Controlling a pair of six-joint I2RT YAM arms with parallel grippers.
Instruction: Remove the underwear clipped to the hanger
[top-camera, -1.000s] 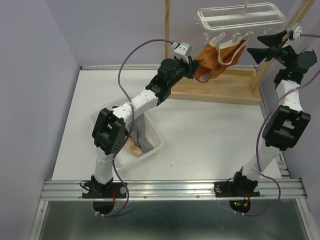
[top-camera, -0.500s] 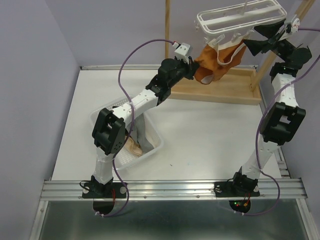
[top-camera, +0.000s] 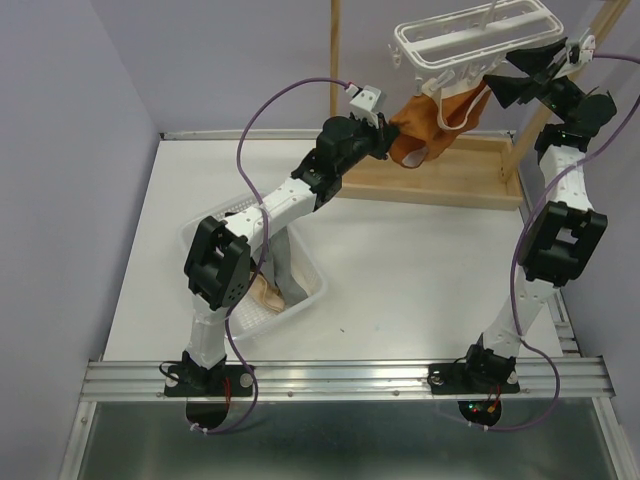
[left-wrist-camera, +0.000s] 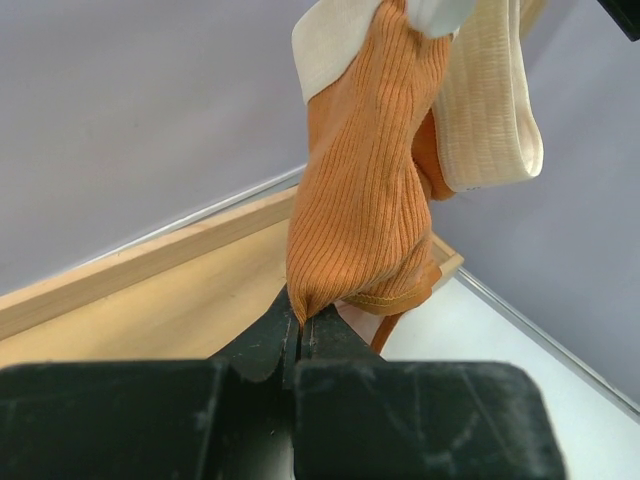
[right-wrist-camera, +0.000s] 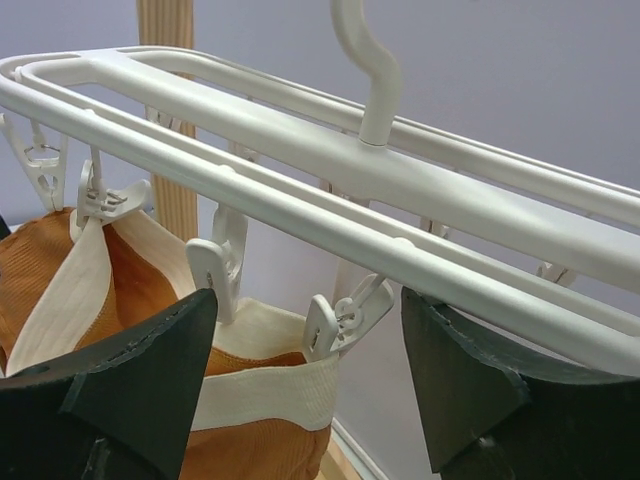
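Observation:
A rust-orange underwear (top-camera: 412, 128) with a cream waistband hangs from the pegs of the white hanger (top-camera: 470, 35) at the back. My left gripper (top-camera: 388, 133) is shut on its lower edge; in the left wrist view the ribbed cloth (left-wrist-camera: 370, 200) runs down into the shut black jaws (left-wrist-camera: 300, 328). My right gripper (top-camera: 518, 78) is open at the hanger's right end. In the right wrist view its fingers (right-wrist-camera: 305, 300) stand on either side of a white peg (right-wrist-camera: 345, 318) that clips the waistband (right-wrist-camera: 265, 395), just under the hanger's bar (right-wrist-camera: 300, 205).
A white bin (top-camera: 312, 290) on the table's left holds beige (top-camera: 268, 292) and grey (top-camera: 285, 255) cloth, beside the left arm. The wooden stand's base tray (top-camera: 440, 185) lies under the hanger, with upright posts (top-camera: 335, 50) and a slanted post (top-camera: 530, 130).
My right gripper has risen and moved left, from beside the slanted post to the hanger's right-hand pegs. The hanger has tilted slightly. The left gripper keeps its hold in the same place.

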